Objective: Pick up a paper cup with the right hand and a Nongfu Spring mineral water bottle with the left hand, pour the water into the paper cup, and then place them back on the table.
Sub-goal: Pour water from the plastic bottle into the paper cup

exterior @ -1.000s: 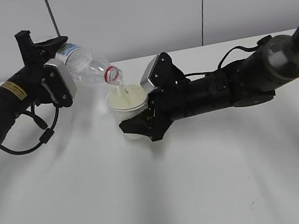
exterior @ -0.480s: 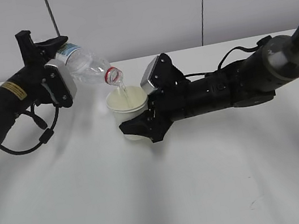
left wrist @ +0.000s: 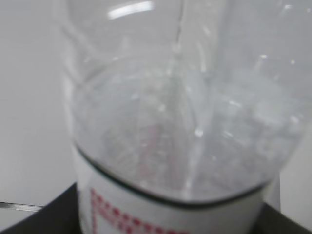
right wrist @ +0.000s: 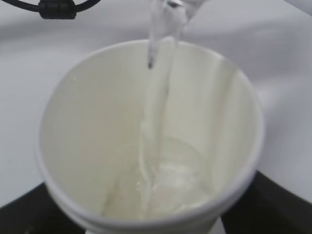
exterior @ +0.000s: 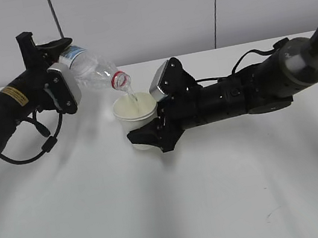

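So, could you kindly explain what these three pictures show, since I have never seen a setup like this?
These are two black robot arms working over a plain white table. The wide picture comes from a camera in front; the other two come from cameras on each arm's wrist. The left hand grips a clear plastic water bottle with a red neck ring, tilted mouth-down; its wrist camera sees the bottle up close. The right hand holds a small cream-white paper cup upright under the bottle's mouth. Its wrist camera looks into the cup, where a thin stream of water is falling in.
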You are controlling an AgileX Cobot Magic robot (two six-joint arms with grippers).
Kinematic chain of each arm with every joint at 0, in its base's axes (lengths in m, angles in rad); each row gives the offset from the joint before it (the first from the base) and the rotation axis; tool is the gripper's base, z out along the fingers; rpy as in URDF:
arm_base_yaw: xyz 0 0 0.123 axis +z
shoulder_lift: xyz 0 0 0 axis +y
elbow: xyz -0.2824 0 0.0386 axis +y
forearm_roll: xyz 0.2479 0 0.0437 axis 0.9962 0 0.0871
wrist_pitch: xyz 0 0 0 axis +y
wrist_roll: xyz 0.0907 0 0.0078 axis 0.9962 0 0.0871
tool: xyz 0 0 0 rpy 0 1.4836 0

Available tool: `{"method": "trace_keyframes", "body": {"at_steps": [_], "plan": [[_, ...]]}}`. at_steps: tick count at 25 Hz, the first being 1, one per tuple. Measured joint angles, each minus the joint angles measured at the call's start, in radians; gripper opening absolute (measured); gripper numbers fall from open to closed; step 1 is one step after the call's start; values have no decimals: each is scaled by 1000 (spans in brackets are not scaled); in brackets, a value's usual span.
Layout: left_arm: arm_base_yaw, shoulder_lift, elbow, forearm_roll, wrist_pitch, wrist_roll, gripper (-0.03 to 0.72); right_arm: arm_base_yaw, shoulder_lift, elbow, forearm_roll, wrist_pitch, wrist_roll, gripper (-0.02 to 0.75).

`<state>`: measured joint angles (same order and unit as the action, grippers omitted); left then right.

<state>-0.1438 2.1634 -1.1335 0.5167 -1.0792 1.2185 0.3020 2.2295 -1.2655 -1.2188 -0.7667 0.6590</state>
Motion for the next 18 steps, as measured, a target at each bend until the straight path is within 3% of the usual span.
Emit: {"method": "trace_keyframes", "body": {"at_steps": [18], "plan": [[0, 0, 0, 0, -1, 7, 374, 0, 0, 0, -5, -4, 0, 522]]}}
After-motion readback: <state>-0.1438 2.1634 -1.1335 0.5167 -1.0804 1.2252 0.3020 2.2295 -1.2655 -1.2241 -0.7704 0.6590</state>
